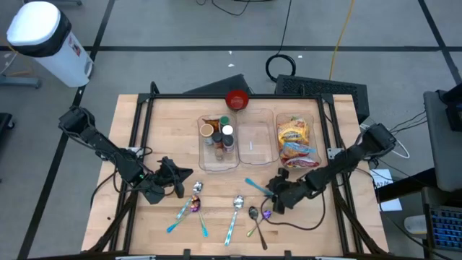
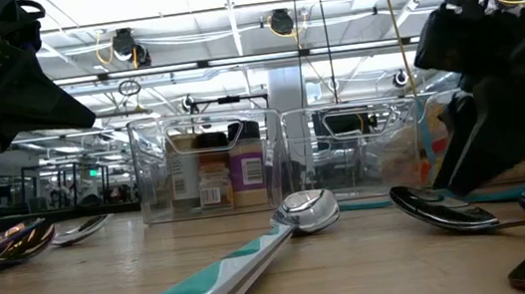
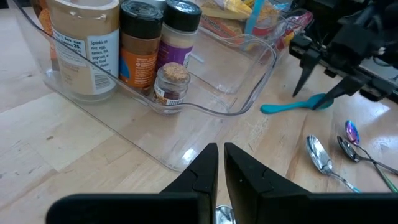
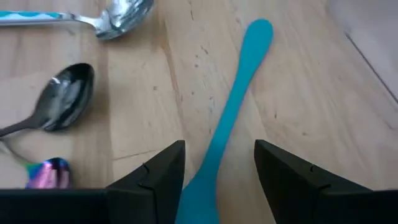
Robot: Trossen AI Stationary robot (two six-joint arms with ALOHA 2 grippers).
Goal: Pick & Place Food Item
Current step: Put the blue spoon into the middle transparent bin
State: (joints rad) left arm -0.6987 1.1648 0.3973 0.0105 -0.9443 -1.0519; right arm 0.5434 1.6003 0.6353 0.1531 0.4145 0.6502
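Right gripper (image 4: 219,168) open, straddling the teal spoon (image 4: 233,106) on the table — its handle runs forward between the fingers. Light, stiff, slippery — best pinched mid-handle. Left gripper (image 3: 220,163) closed, empty.

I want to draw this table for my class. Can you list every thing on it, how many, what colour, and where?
Bowl: one, red, far edge of the table, behind the bins.
Clear bins: three, see-through, side by side mid-table; the middle one looks empty.
Jars and spice bottles: at least four, brown, orange and pale with dark or white lids, in the left bin.
Snack bags: yellow and red, count unclear, in the right bin.
Teal utensil: one, lying on the wood between the right gripper's fingers.
Spoons: about six, silver, dark and shiny purple, some with teal handles, along the near edge.
Table: one, light wood.
Left gripper: black, shut, near the left spoons.
Right gripper: black, open around the teal utensil.
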